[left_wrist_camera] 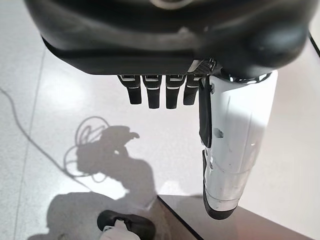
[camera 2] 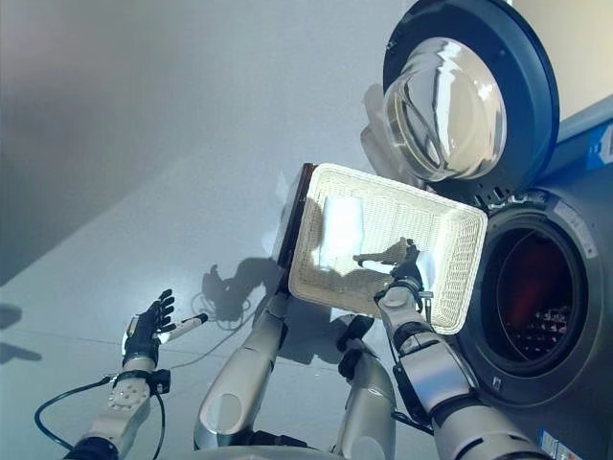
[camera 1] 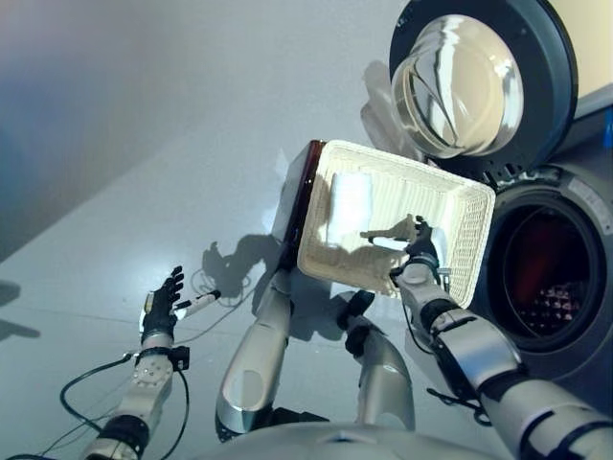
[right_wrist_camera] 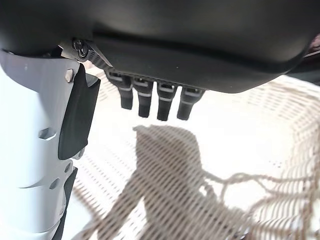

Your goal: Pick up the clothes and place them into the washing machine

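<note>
A white woven basket [camera 1: 467,228] stands tilted on a dark brown stand [camera 1: 298,203] beside the washing machine. I see a white cloth in it, and my hand's shadow. My right hand [camera 1: 421,253] hovers open over the basket's near rim, fingers straight above the woven floor [right_wrist_camera: 240,130] and holding nothing. The washing machine's drum [camera 1: 548,270] gapes at the right, with something reddish [camera 2: 530,278] inside. Its round glass door [camera 1: 467,84] is swung wide open above the basket. My left hand [camera 1: 163,305] hangs open over the floor at lower left, empty.
The grey floor [camera 1: 144,144] spreads to the left and behind the basket. A corner of the brown stand [left_wrist_camera: 215,227] shows past my left hand [left_wrist_camera: 160,92]. The machine's grey front [camera 1: 584,192] closes off the right side.
</note>
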Robot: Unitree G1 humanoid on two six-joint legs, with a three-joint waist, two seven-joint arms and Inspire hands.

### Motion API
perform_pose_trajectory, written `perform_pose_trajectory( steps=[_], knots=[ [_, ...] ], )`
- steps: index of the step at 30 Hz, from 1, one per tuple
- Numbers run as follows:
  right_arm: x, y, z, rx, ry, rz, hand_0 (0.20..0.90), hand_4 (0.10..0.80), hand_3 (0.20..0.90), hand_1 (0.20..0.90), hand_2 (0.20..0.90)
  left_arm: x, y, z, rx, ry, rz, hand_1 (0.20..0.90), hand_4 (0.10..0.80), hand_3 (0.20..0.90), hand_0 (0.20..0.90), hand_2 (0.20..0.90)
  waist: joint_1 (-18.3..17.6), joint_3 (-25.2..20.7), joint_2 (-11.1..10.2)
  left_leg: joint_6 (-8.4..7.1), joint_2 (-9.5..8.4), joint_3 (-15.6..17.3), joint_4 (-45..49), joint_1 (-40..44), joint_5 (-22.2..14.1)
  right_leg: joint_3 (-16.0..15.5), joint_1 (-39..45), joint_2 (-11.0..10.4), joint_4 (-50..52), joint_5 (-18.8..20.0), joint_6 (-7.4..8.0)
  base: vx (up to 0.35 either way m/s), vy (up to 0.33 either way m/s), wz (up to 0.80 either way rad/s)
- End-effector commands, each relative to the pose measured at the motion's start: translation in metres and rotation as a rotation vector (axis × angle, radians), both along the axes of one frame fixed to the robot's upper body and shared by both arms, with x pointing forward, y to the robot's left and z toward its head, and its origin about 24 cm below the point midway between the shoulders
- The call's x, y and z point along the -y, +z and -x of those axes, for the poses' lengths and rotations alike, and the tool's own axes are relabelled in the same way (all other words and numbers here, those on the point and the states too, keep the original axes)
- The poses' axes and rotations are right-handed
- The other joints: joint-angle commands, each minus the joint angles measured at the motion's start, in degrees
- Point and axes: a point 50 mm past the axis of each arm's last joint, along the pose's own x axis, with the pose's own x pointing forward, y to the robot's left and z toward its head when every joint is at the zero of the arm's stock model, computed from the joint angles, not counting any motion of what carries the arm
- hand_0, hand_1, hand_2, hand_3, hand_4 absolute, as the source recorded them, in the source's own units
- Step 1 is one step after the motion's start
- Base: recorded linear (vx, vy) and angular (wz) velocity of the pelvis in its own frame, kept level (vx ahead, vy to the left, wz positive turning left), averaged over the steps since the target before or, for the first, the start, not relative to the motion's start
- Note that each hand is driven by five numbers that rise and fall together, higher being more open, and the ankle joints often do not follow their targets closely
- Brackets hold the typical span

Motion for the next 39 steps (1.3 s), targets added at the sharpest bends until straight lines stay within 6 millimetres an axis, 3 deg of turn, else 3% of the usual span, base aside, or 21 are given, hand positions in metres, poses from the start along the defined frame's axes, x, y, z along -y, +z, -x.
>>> perform_pose_trajectory(
  steps=[1, 18, 32, 36, 39],
  knots=[
    [0.014, -0.01, 0.016, 0.029, -0.057, 0.007, 0.9, 0.8, 0.9, 0.9, 0.9, -0.035, 0.008, 0.015, -0.003, 0.074, -0.111, 0.9, 0.8, 0.9, 0.9, 0.9, 1.48, -0.62, -0.88, -1.38, -3.94, 1.36, 2.24, -3.48, -2.75, -0.57, 3.35, 1.58, -4.76, 1.28, -0.58, 0.044, -0.003, 0.28],
    [-0.003, -0.009, 0.01, 0.041, -0.026, -0.015, 0.9, 0.8, 0.9, 0.9, 0.9, -0.037, 0.013, 0.009, 0.01, 0.057, -0.126, 0.9, 0.8, 0.9, 0.9, 0.9, 4.33, 0.15, -2.99, -1.4, -5.24, -1.26, 1.98, -4.63, -2.44, -4.1, 3.84, 0.21, -3.17, -0.34, -0.2, 0.047, 0.01, 0.19],
    [-0.021, 0.005, -0.005, 0.085, 0.012, -0.036, 0.9, 0.8, 0.9, 0.9, 0.9, -0.043, 0.02, -0.003, 0.023, 0.061, -0.159, 0.9, 0.8, 0.9, 0.9, 0.9, 7.78, 1.65, -4.91, -1.44, -6.49, -3.56, 2.32, -6.12, -2.46, -6.92, 3.55, -0.44, -0.97, -1.9, -0.16, 0.046, -0.003, 0.16],
    [-0.021, 0.009, -0.009, 0.076, 0.01, -0.001, 0.9, 0.8, 0.9, 0.9, 0.9, -0.043, 0.025, -0.009, 0.05, 0.054, -0.16, 0.9, 0.8, 0.9, 0.9, 0.9, 9.0, 2.55, -4.47, -1.31, -6.95, -4.31, 2.61, -7.12, -2.34, -7.59, 2.53, -0.72, 0.47, -2.46, -0.13, 0.01, 0.005, 0.23],
    [-0.009, 0.013, -0.01, 0.036, -0.034, 0.082, 0.9, 0.8, 0.9, 0.9, 0.9, -0.037, 0.031, -0.016, 0.085, 0.022, -0.154, 0.9, 0.8, 0.9, 0.9, 0.9, 10.11, 3.49, -2.91, -1.08, -7.89, -5.1, 3.06, -8.62, -2.19, -8.47, 0.91, -1.52, 3.07, -3.6, -0.02, -0.03, 0.025, 0.14]
  ],
)
